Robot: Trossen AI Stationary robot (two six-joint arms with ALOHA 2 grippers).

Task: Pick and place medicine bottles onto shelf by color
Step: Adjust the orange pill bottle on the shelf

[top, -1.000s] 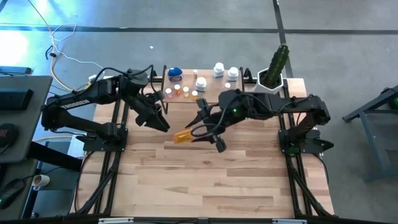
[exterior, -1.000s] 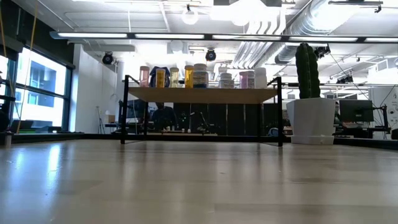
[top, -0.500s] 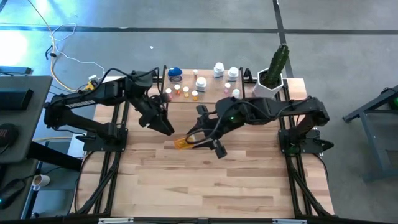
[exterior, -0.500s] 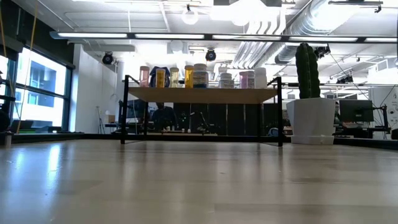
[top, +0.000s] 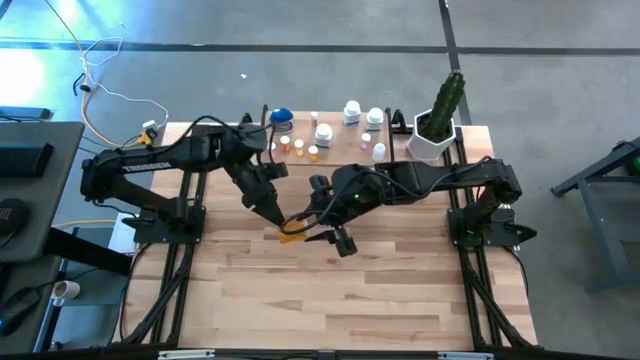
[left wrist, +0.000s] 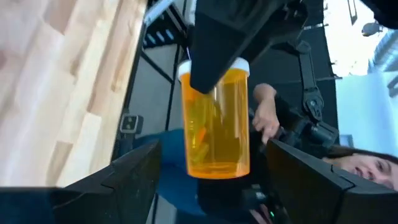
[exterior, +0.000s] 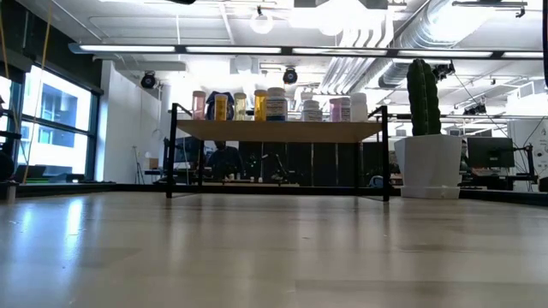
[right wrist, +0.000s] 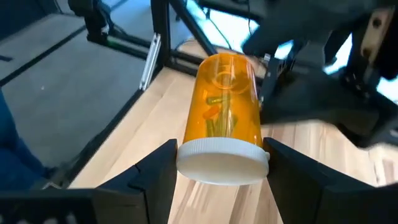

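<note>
An orange medicine bottle (top: 292, 232) with a white cap hangs above the middle of the table, and my right gripper (top: 312, 222) is shut on it. My left gripper (top: 272, 210) is open. In the left wrist view its fingers (left wrist: 124, 180) stand on either side of the bottle's base (left wrist: 214, 168), apart from it. The shelf (exterior: 278, 130) stands at the far edge, and a row of medicine bottles (exterior: 274, 104) stands on its top board. My right gripper pinches the bottle's white cap (right wrist: 222, 158) between its two fingers. The fingers come from the table's right side, slanting down. The bottle is lifted clear of the table and sticks out beyond the fingertips, with its base toward my left gripper.
A white pot with a cactus (top: 437, 125) stands at the far right corner beside the shelf. Black frame rails (top: 190, 250) run along the table's left and right sides. A person shows beyond the table in the left wrist view.
My left gripper has gone toward the table's right and near edge, up to the orange bottle's base, rolling a little. My right gripper has sunk a little and rolled, with the bottle still in its hold.
</note>
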